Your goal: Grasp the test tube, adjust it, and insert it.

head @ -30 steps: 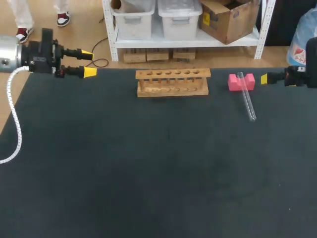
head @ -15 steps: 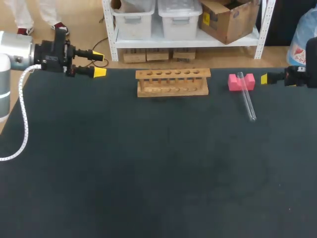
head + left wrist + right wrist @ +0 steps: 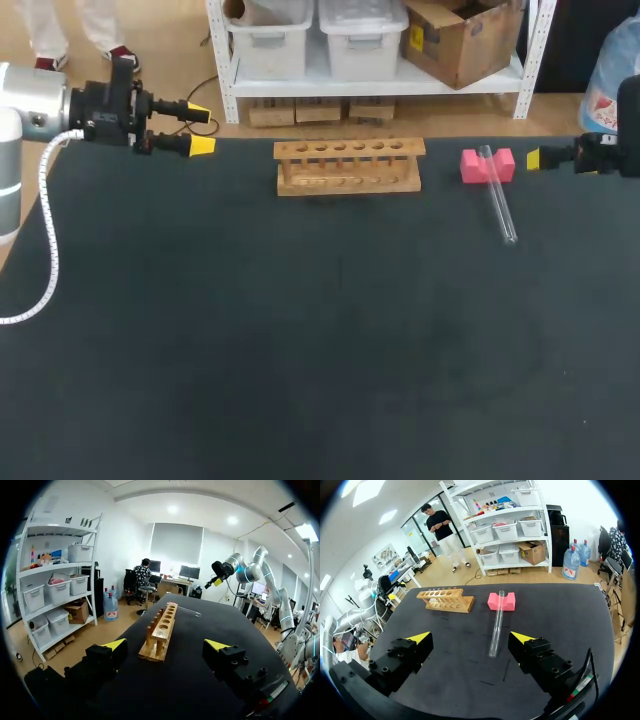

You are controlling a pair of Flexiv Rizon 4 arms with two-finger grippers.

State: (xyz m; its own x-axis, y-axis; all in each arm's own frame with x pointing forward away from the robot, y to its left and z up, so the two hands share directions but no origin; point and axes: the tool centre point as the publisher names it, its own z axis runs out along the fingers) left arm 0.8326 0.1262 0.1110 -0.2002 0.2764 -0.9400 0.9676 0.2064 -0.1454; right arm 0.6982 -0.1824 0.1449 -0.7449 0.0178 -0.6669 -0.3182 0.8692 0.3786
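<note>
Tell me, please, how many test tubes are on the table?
1. The tube lies on the table, to the right of the rack, with its far end resting on the pink block. The rack's holes look empty.

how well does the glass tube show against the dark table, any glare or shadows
Head view: the tube is a faint pale outline on the dark table; the rack throws a slim shadow. Right wrist view: the tube stands out better, its edges pale. Left wrist view: only a thin line beyond the rack.
</note>
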